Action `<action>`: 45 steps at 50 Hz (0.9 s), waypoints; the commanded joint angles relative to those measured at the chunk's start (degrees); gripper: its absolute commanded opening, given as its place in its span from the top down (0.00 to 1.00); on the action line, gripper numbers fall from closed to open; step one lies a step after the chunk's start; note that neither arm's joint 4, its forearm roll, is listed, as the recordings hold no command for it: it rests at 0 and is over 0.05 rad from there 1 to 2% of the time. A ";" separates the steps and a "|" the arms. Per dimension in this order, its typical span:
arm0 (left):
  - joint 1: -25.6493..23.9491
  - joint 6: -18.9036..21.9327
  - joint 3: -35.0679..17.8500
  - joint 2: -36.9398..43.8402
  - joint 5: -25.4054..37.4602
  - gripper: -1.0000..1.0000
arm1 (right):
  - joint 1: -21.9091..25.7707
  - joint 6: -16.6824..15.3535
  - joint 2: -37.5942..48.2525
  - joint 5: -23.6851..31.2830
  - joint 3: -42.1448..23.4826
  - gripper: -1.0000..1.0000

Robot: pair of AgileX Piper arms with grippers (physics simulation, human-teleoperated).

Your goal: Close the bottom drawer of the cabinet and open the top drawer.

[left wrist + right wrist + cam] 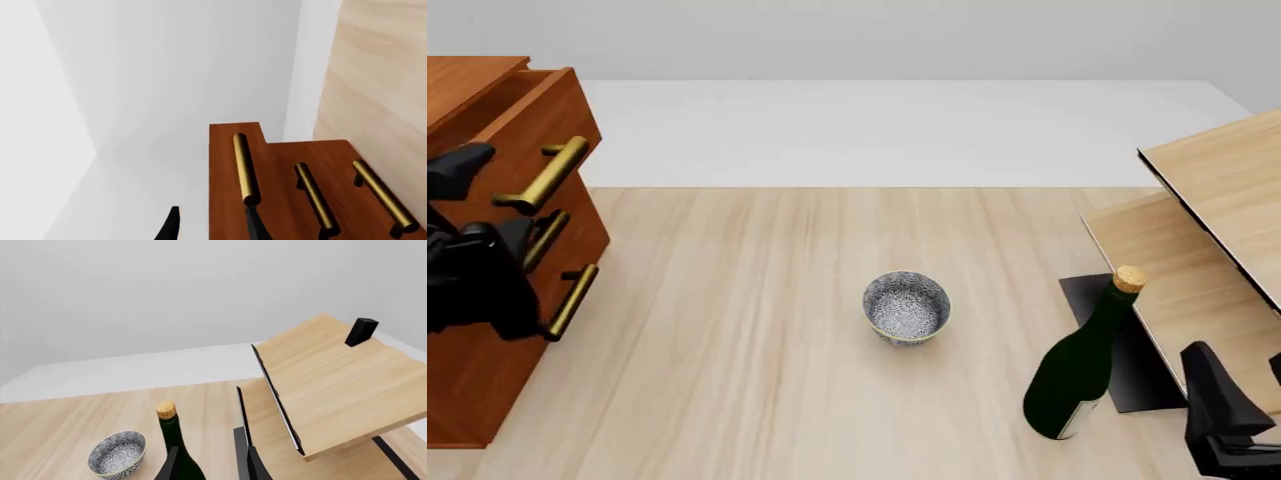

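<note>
The reddish-brown cabinet (474, 400) stands at the table's left edge. Its top drawer (554, 105) sticks out past the two below, brass handle (545, 175) showing. The bottom drawer (570, 300) sits flush with the middle drawer (545, 240). In the left wrist view the top drawer's handle (245, 167) runs away from me, its near end just ahead of one fingertip (257, 225). My left gripper (213, 231) is open and holds nothing. My right gripper (212, 467) is open near the table's front right, apart from the cabinet.
A dark green corked bottle (1081, 375) stands at the front right, close to my right arm (1225, 415). A patterned bowl (906, 307) sits mid-table. Tilted pale wood shelf boards (1214, 190) on a black base fill the right side.
</note>
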 commanded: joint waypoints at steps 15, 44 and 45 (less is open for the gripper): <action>-4.02 -21.69 -29.62 2.41 23.24 0.00 | -0.49 1.41 -0.25 0.28 -0.17 0.00; -0.71 -65.08 -59.31 17.38 59.30 0.00 | 0.21 -0.57 -0.44 0.13 0.11 0.00; 0.10 -65.27 -58.90 17.76 60.54 0.00 | 0.30 -0.68 -0.45 0.12 0.15 0.00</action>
